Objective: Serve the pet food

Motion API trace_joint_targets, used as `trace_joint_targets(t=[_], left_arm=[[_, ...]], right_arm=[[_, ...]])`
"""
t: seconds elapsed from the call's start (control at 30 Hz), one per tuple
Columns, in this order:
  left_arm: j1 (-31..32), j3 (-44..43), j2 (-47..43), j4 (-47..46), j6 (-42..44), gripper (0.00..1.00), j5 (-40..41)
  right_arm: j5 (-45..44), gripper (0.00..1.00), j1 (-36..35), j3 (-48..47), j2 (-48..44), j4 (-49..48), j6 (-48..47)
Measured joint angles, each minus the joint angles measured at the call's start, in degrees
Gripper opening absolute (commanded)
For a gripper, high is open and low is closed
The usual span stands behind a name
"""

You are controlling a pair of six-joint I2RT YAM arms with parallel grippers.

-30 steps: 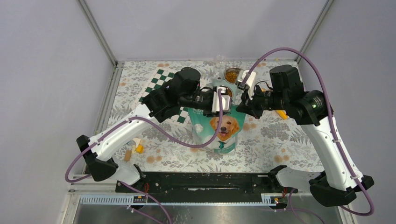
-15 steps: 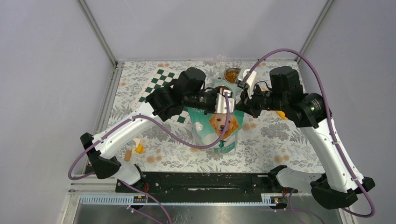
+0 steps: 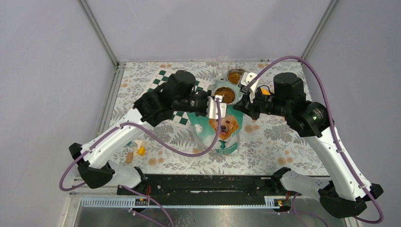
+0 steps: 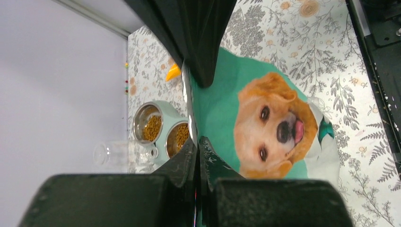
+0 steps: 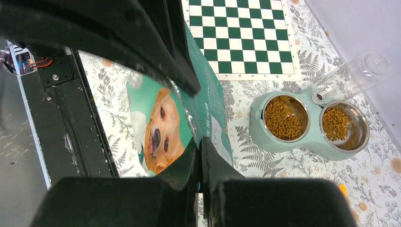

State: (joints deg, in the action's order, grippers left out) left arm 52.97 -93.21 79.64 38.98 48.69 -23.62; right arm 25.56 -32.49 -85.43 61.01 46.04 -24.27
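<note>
Glossy teal foil bag [image 3: 221,136], dog print, centre of top view; left gripper [image 4: 197,142] and right gripper [image 5: 198,139] each clamp its thin top edge. Granular brown kibble [image 3: 225,95] fills round steel bowls [image 5: 358,137] of pale-green feeder [image 5: 307,146], upper centre.

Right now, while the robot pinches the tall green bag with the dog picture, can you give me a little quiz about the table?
1. True or false: both round steel bowls in the pale green plastic feeder hold brown kibble pellets.
2. What do the left gripper and right gripper pinch? A) a clear bottle B) the tall teal-green bag with a golden dog picture, at its top edge C) a bowl
3. Fill in: the green-and-white checked chessboard lies on the robot's ___ of the bag.
Key: 1 true; 2 B; 3 left.
</note>
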Motion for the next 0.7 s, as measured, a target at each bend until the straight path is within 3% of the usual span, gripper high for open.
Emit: trace_joint_targets(t=[0.57, 0.7], left_arm=[[-17.92, 3.96, -12.52, 11.78, 2.19, 0.00, 0.98], [-21.35, 3.58, -13.18, 14.60, 3.37, 0.00, 5.53]], right_arm=[[1.68, 0.00, 0.59, -0.98, 0.92, 1.25, -0.07], [1.38, 0.00, 1.46, -1.84, 0.85, 4.04, -0.46]])
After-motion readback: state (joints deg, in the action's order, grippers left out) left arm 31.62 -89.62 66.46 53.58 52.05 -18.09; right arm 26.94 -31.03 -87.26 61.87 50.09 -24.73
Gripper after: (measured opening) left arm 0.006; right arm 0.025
